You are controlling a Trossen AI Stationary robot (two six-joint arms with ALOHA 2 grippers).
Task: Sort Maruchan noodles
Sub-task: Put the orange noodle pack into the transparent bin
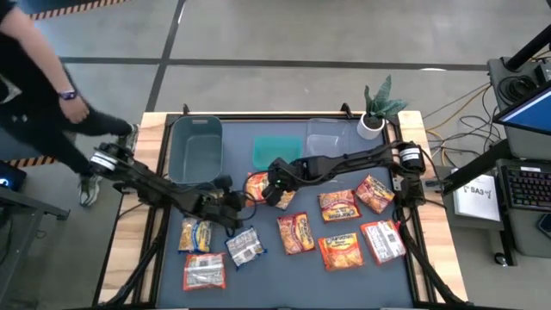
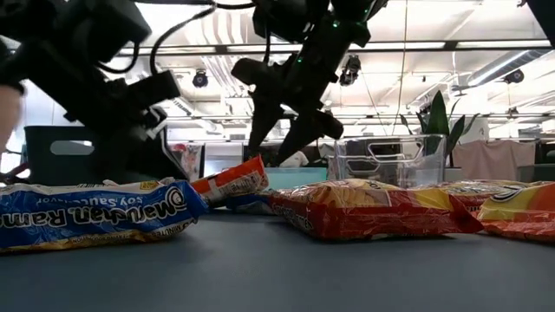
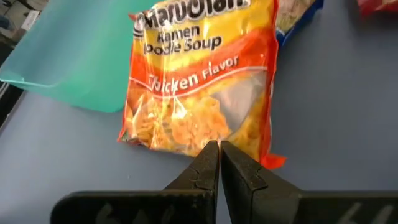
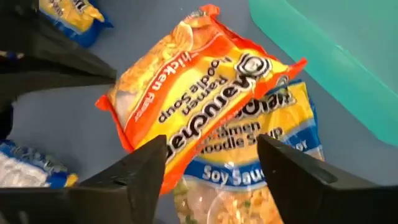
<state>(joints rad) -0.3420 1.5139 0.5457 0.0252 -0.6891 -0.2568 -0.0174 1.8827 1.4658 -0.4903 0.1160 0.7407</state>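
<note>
Two hands bracket one orange chicken packet (image 4: 199,81) near the table's centre. Right hand (image 1: 277,191) hovers above it, fingers spread wide, holding nothing; the packet lies directly ahead and below, overlapping a yellow-and-blue soy packet (image 4: 261,168), its long axis running diagonally across the finger gap. Left hand (image 3: 219,163), fingers pressed together and empty, points at the packet's long edge. Right hand appears nearer for the grasp.

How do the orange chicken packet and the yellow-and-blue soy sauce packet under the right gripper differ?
The orange chicken packet lies on top, fully visible; the soy sauce packet lies beneath, partly covered. The chicken one is orange with white lettering; the soy sauce one is yellow with a blue band. Both are flat Maruchan ramen packets beside the teal container, below the open right gripper.
</note>
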